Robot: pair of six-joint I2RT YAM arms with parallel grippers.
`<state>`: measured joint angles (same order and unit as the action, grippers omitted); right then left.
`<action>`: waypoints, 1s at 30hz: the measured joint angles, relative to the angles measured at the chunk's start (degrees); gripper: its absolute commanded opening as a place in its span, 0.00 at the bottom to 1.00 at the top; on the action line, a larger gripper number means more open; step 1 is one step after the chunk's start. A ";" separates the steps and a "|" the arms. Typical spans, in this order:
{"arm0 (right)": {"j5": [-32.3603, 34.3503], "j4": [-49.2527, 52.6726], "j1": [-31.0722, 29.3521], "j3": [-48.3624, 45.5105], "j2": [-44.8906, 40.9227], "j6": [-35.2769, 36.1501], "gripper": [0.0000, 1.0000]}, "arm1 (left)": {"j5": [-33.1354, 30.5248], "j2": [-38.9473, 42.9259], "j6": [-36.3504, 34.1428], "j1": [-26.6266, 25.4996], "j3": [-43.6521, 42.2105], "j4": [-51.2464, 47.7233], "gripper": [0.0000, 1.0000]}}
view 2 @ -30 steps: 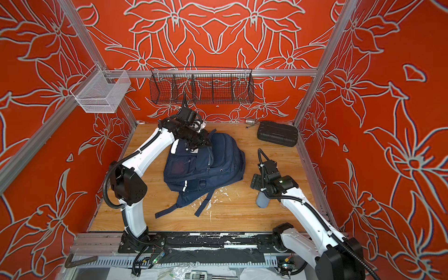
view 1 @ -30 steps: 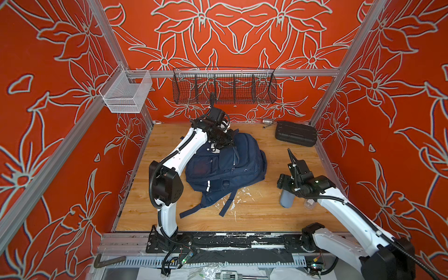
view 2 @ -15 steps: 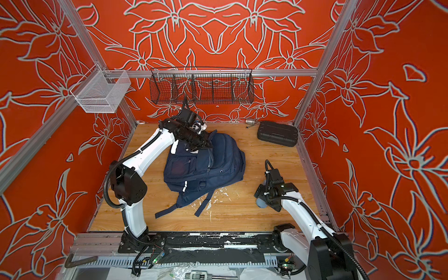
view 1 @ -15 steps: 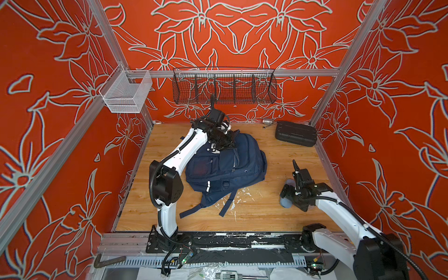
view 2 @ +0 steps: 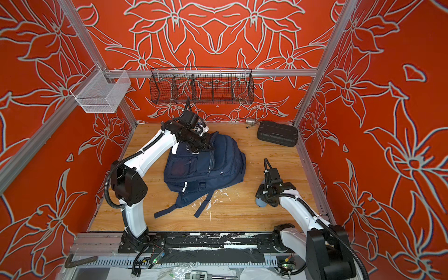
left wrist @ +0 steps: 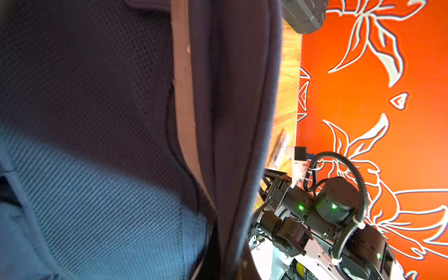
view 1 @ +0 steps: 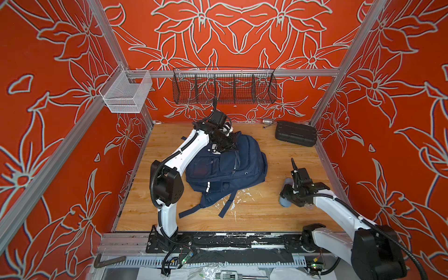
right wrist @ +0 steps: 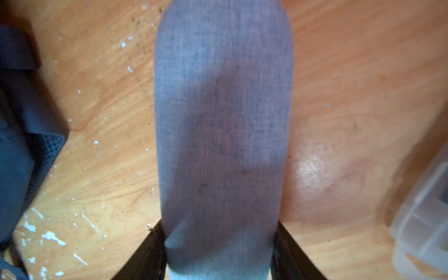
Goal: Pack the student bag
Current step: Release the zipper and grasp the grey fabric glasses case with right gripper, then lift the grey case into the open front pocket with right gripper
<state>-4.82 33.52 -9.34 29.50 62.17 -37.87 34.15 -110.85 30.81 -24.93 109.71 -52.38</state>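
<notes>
- Student bag (view 1: 228,169) (view 2: 206,167): large navy-blue fabric backpack with white reflective stripes. It lies flat at the centre of the wooden table (view 1: 169,213), top toward 12 o'clock and straps trailing to 7 o'clock.
- Left gripper (view 1: 226,145) (view 2: 202,146): clamped tight on the bag's top edge at 12 o'clock, probably to hold a mouth up for loading. Which pocket is open cannot be told.
- Grey-blue pouch (right wrist: 223,109) (view 1: 284,202): a rounded, oblong fabric pouch lying on the board at 4 o'clock, well apart from the bag.
- Right gripper (right wrist: 219,230) (view 1: 287,194): its jaws are set against both flanks of the pouch and appear to grip it, ready for a carry to the bag.
- Translucent plastic box (right wrist: 421,218): just beside the pouch, under the right arm.
- Black ribbed hard plastic case (view 1: 295,133): at 1 o'clock, with a small metal tool (view 1: 266,121) beside it, off the likely route.
- Black wire basket (view 1: 224,86) and white mesh basket (view 1: 126,93): on the rails, overhead.
- Obstruction: bare board between pouch and bag. The bag's domed flank may call for a lift over it.
</notes>
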 measured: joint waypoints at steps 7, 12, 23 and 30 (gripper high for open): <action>-1.75 2.73 0.00 6.60 -5.38 5.42 0.37 | 0.04 0.61 -0.63 -0.42 0.00 -1.01 0.00; -8.94 -8.09 -1.07 11.78 -10.86 5.46 0.36 | 0.24 1.05 -1.60 -1.18 0.00 -2.03 0.00; -18.03 -30.64 -16.61 25.53 13.75 -3.23 0.34 | 0.48 1.38 -1.81 -2.43 0.09 -2.29 0.00; -15.85 -36.02 -20.44 25.51 20.24 -10.10 0.34 | -1.44 1.51 -1.18 -2.40 0.11 -1.84 0.00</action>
<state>-20.67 -2.50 -29.78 55.00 82.41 -47.97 32.71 -109.34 29.63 -27.33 109.82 -54.22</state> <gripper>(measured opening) 0.607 0.064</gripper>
